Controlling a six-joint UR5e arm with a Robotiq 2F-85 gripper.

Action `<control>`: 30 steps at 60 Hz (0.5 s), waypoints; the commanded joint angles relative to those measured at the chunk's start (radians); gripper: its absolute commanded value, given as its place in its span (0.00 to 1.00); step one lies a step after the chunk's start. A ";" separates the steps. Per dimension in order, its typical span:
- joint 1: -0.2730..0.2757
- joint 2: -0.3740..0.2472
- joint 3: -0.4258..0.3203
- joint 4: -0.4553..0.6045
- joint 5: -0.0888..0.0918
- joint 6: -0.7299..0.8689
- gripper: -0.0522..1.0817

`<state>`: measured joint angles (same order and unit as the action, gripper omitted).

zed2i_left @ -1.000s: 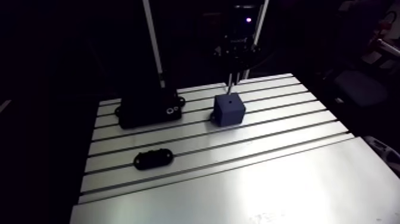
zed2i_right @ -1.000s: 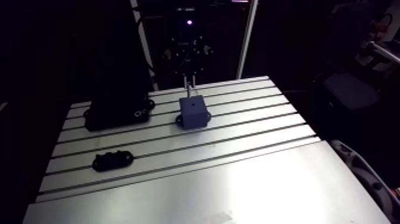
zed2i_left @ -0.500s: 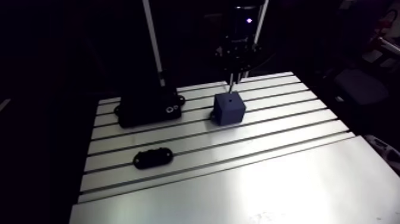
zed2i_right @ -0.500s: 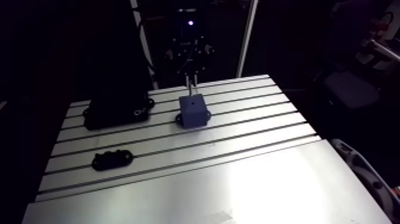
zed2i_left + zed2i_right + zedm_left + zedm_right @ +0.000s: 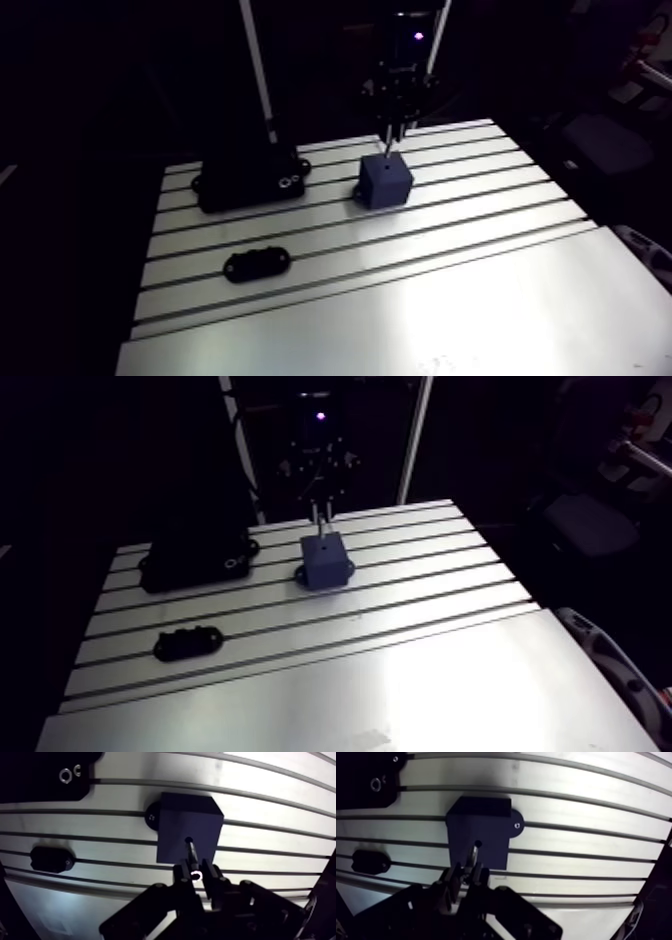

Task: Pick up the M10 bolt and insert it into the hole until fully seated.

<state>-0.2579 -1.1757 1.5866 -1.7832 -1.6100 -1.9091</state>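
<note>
1. The gripper [image 5: 196,875] is squeezing the top end of the bolt [image 5: 192,856] between its two fingers. I think this is keeping the bolt straight so it does not wobble.
2. The bolt is looking thin, grey and a bit shiny.
3. Its tip is sitting right at the little round hole [image 5: 478,844] on top of the blue block [image 5: 187,812]. Most of the bolt is showing above the block, so it is not seated.
4. A side tab is resting flat on the table [image 5: 260,782], likely stopping the block from sliding.
5. Farther off, a small black piece [image 5: 50,859] and a big black block [image 5: 40,777] are lying well apart.
</note>
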 commanded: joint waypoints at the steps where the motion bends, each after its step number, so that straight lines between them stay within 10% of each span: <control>1: 0.000 0.009 0.000 0.000 -0.001 0.000 1.00; 30: -0.001 0.012 0.011 0.000 0.000 0.000 1.00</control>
<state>-0.2587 -1.1654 1.5927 -1.7833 -1.6109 -1.9091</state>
